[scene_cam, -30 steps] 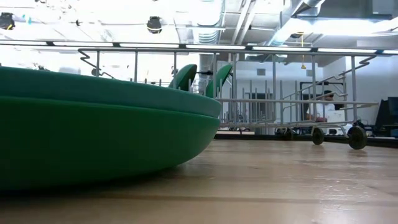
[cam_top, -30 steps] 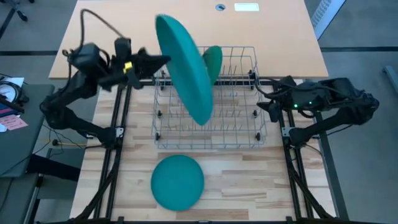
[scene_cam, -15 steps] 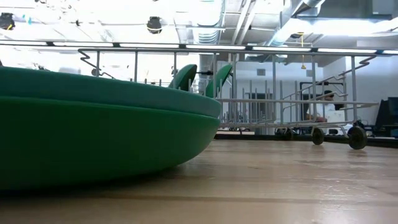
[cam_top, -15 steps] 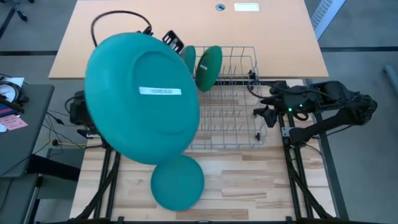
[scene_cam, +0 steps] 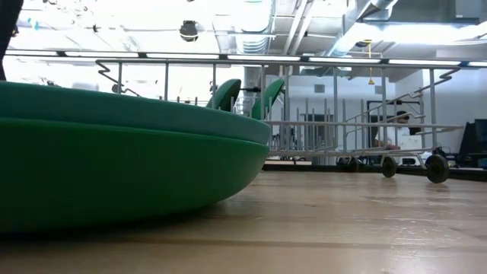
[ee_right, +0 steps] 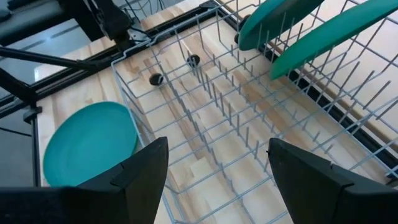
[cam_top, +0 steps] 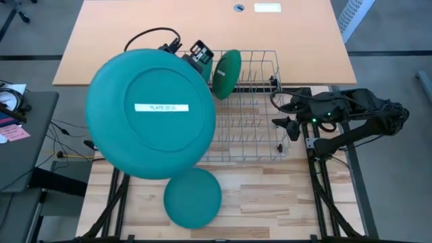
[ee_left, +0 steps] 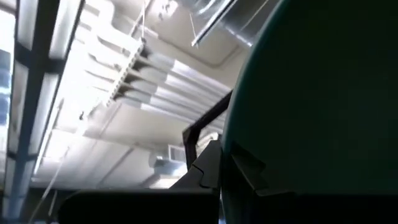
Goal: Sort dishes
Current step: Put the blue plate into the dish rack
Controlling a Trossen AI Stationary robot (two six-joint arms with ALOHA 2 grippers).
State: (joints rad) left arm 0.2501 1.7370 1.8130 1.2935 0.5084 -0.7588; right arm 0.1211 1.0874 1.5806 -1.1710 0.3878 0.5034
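One raised plate (cam_top: 152, 111) hides left gripper

Black jointed right arm (cam_top: 358, 118) with looped cables and a green light.

The raised teal plate (cam_top: 150, 113) hides the left arm and part of the wire rack (cam_top: 256, 128) beneath it.

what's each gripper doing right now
Left gripper: shut on the large round teal plastic plate, raised above the table.
Right gripper: open, empty, beside the wire dish rack.
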